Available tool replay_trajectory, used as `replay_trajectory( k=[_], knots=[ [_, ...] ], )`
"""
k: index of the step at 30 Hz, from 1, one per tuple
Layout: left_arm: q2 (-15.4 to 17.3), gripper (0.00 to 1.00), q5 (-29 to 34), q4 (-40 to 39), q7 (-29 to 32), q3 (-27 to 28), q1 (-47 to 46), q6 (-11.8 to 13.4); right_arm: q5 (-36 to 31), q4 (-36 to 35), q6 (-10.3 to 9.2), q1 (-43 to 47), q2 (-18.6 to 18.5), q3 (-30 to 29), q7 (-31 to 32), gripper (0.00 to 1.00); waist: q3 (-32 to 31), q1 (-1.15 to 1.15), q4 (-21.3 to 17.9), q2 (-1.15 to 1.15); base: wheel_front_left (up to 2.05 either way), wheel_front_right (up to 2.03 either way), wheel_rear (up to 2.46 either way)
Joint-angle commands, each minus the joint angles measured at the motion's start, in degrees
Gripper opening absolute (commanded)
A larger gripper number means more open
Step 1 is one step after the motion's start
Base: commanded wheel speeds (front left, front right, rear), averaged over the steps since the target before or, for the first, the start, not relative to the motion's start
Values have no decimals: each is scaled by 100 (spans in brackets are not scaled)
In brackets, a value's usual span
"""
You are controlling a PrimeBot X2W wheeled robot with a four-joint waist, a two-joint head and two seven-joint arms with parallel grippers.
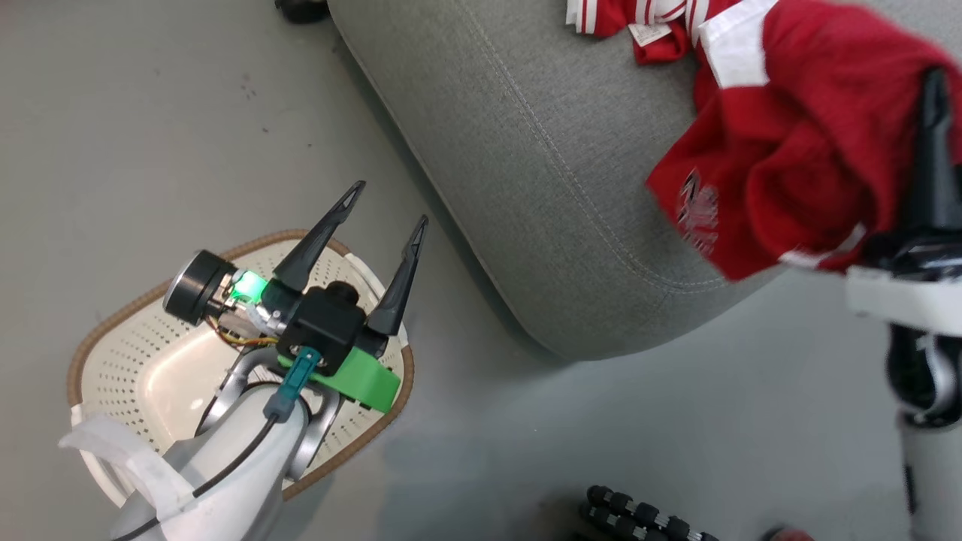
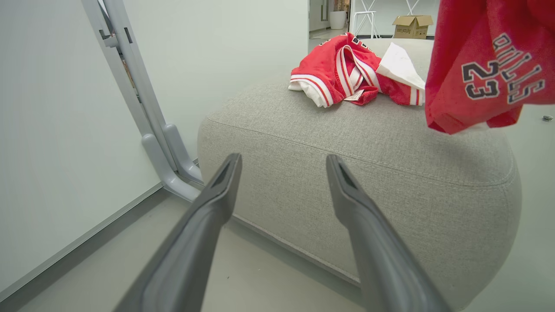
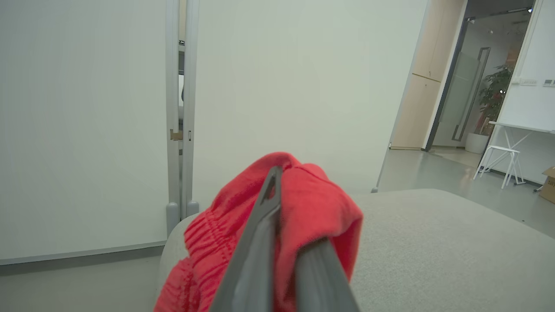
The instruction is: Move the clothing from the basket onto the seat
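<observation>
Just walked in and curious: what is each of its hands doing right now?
Left hand: open, holding nothing.
Right hand: closed, holding a red garment.

Striped garment [image 2: 323, 71] on seat [image 2: 368, 151] — lettered garment [image 2: 485, 52] aloft.

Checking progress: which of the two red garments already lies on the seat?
The striped garment, lying on the seat. The lettered garment hangs from the shut right gripper.
</observation>
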Motion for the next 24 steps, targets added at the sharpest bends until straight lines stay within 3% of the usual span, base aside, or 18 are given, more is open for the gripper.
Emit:
replay_trajectory(
  k=[1, 7, 14, 18, 23, 24],
  knots=[
    [2, 100, 70, -33, 42, -41, -203, -53, 69, -42, -7, -297, -218, -178, -18, 0, 886, -1, 149, 0, 0, 0, 0],
    [-136, 100, 266, -126, 228, -192, -715, -121, 582, 303, -8, -1750, -1324, -1045, -19, 0, 1708, -1, 663, 0, 0, 0, 0],
    [-140, 100, 414, -347, 343, -285, -974, -123, 1025, 1414, -8, -3045, -2213, -1673, -17, 0, 2476, -1, 1126, 0, 0, 0, 0],
    [-200, 100, 459, -351, 309, -345, -1036, -87, 931, 2122, -8, -3197, -2327, -1552, -17, 0, 2660, -1, 1327, 0, 0, 0, 0],
    [-245, 100, 423, -303, 268, -386, -997, -56, 772, 2767, -8, -3003, -2021, -1405, -18, 0, 2700, -1, 1387, 0, 0, 0, 0],
    [-260, 100, 366, -311, 280, -370, -968, -56, 695, 2850, -8, -2949, -1956, -1405, -18, 12, 2700, -1, 1382, 0, 0, 0, 0]
  ],
)
